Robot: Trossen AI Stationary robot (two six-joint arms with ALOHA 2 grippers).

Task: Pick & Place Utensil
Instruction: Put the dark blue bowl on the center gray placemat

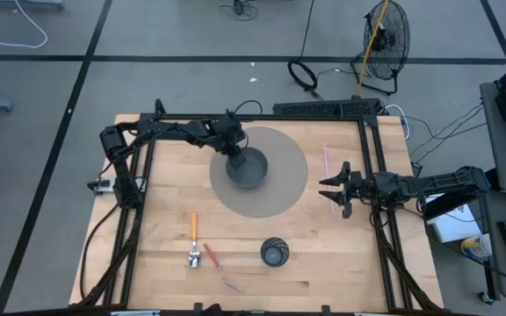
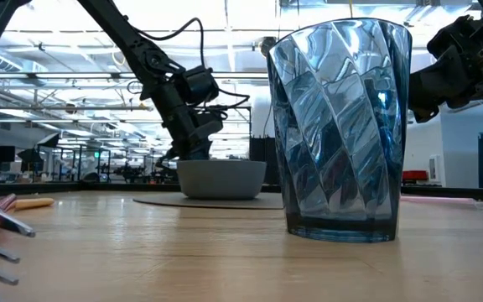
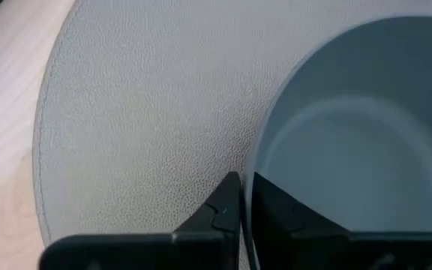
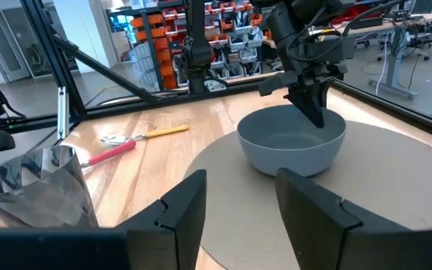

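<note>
Left gripper [image 1: 233, 154] clamped on bowl [image 1: 248, 167] rim; right gripper [image 1: 330, 188] released. Orange-handled spoon [image 1: 193, 237] lay nearer left arm, lengthwise front-to-back.

The surface [image 1: 165, 272] is pale wood with a light grain. The round mat [image 1: 292, 171] on it is grey-beige with a fine pebbled texture. The bowl [image 1: 251, 168] on the mat is plain grey, pale blue-grey inside. The tumbler [image 2: 340, 126] is clear blue-tinted glass with a twisted, faceted pattern. One utensil has an orange handle [image 1: 193, 225] and a silver head; the other has a red handle [image 1: 211, 255] and a silver end. A thin pink straw [image 1: 325, 161] lies near the right edge. Both tools, left [image 1: 233, 149] and right [image 1: 327, 189], are black.
</note>
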